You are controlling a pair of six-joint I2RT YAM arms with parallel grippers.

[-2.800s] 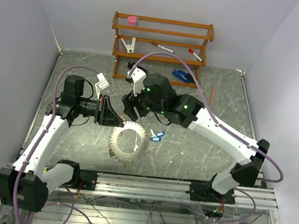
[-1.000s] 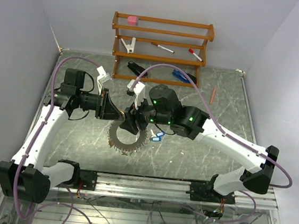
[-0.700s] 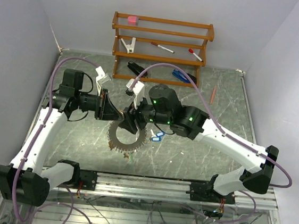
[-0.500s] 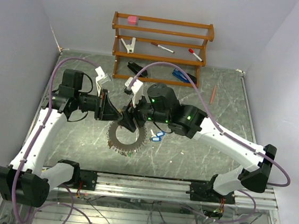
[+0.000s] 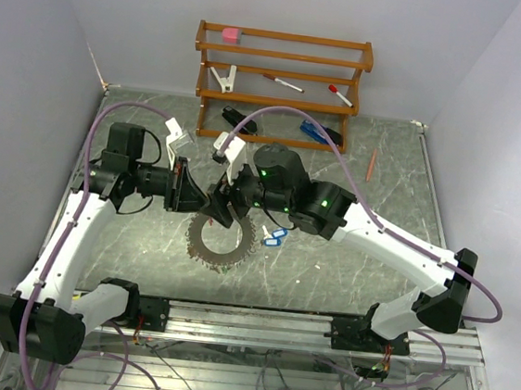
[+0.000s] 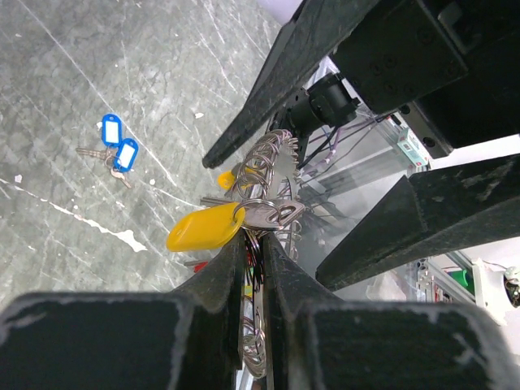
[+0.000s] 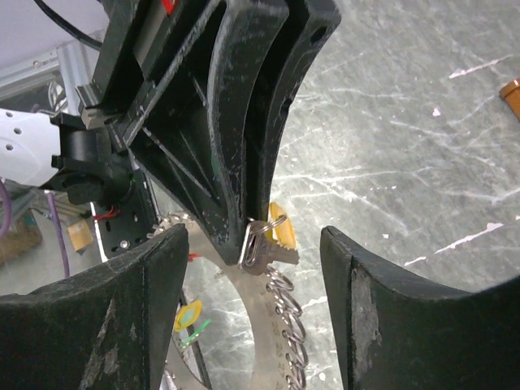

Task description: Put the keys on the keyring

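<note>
- We found the left gripper [image 6: 253, 244] clamped on the keyring [image 6: 272, 158], centre frame, a yellow-tagged key [image 6: 203, 230] at its tips.
- We saw the right gripper [image 7: 253, 236] with jaws apart.

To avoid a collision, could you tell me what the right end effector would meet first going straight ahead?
Probably the left end effector, shut on the keyring, with the yellow-tagged key at its tip; depth is unclear.

Overhead camera looks down; wrist cameras closely share keyring [image 7: 272, 296].
</note>
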